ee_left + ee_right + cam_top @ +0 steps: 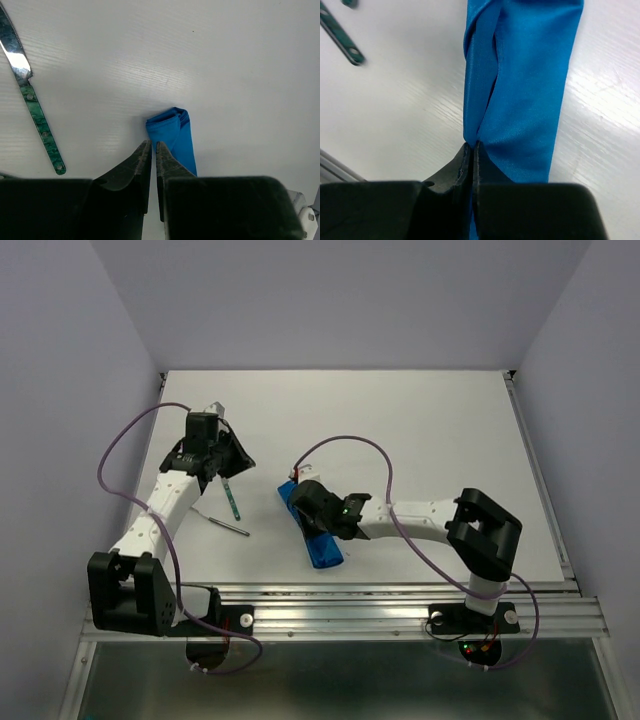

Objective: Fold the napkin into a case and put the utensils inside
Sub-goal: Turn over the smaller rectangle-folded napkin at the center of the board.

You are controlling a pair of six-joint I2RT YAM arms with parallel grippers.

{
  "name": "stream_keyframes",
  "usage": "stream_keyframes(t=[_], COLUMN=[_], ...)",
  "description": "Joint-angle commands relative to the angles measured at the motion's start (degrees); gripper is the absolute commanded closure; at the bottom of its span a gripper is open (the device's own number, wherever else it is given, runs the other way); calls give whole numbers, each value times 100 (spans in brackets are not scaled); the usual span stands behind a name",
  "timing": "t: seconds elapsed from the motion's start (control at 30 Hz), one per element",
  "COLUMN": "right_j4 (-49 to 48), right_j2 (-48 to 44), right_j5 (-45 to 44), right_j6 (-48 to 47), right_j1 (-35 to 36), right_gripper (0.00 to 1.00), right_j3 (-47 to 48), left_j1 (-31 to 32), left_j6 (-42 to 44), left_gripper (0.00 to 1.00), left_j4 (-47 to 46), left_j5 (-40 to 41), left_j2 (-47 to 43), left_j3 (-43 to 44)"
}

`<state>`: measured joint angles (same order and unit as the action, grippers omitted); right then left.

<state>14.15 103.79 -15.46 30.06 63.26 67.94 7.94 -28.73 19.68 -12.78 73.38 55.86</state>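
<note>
Case (324,548): a narrow packet of layered bright blue cloth. It lies flat and slanted on the tabletop (420,430), near the front middle.
Right arm: it reaches across to the case. The right end effector (471,145) has its fingers pressed together, clamped on a fold of cloth at one long edge of the case. The layers pucker in toward the tips.
Left arm: the left end effector (152,145) is over the far left of the tabletop, well apart from the case. Its fingers are nearly together with a thin slit between them and nothing in it.
Utensils: the teal-handled utensil (233,500) lies on the tabletop between the left arm and the case, its handle riveted. The grey metal utensil (225,523) lies slanted just beside it, nearer the front edge. Whether the two touch cannot be told.
</note>
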Motion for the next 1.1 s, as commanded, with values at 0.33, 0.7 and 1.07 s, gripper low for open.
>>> stream_keyframes(t=[0.33, 0.7, 1.07], right_j4=[-1151, -2143, -3392], right_j2=[54, -69, -122], right_j5=[966, 2240, 3672], right_j6=[483, 1089, 1520], right_j1=[-349, -1043, -1844], right_gripper=[99, 99, 99], right_j3=[580, 62, -1002], left_j1=[-188, -214, -214], left_j6=[157, 175, 149], left_gripper=[79, 79, 79], left_j4=[141, 124, 45], left_j5=[82, 21, -23], left_j2=[-448, -395, -299], left_j3=[101, 57, 31])
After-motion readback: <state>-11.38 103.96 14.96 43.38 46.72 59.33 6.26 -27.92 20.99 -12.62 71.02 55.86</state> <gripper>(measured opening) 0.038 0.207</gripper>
